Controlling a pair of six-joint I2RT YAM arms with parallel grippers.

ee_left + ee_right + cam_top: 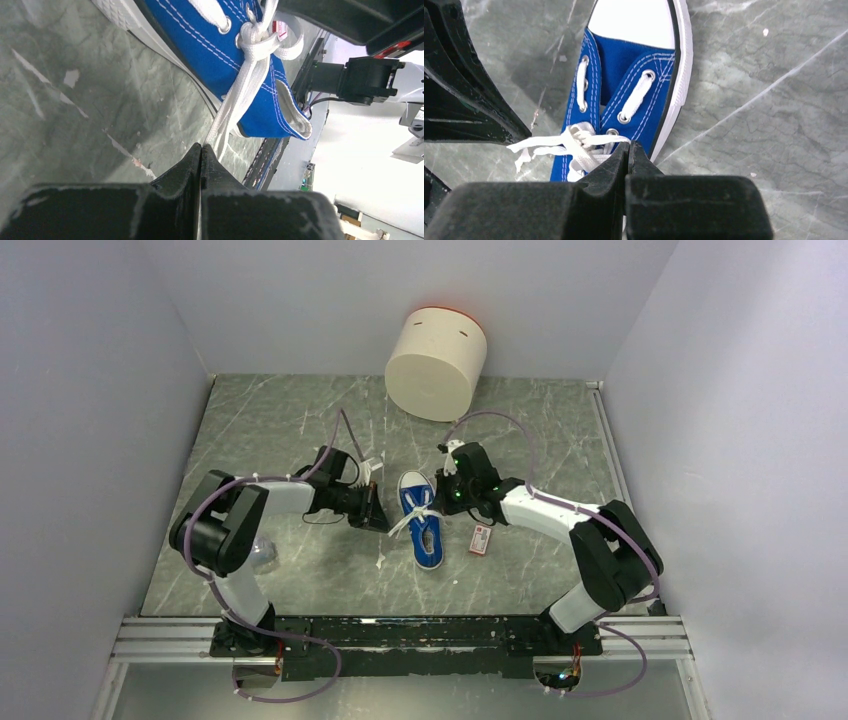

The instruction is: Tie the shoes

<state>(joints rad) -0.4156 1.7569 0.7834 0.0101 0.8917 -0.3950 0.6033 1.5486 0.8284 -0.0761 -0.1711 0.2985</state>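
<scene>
A small blue canvas sneaker (424, 530) with a white sole and toe cap lies in the middle of the table, toe away from the arms. Its white laces (415, 514) are crossed in a knot over the tongue. My left gripper (378, 512) is just left of the shoe, shut on a lace strand (235, 95) that runs from the knot (256, 36) into its tips (201, 146). My right gripper (446, 496) is just right of the shoe, shut on another lace strand (596, 140) at its tips (628, 144). The shoe also shows in the left wrist view (210, 47) and in the right wrist view (634, 65).
A small red-and-white flat packet (481, 539) lies right of the shoe. A white cylinder (436, 363) with an orange rim stands at the back wall. A small clear object (263, 553) lies by the left arm. Grey walls enclose the table on three sides.
</scene>
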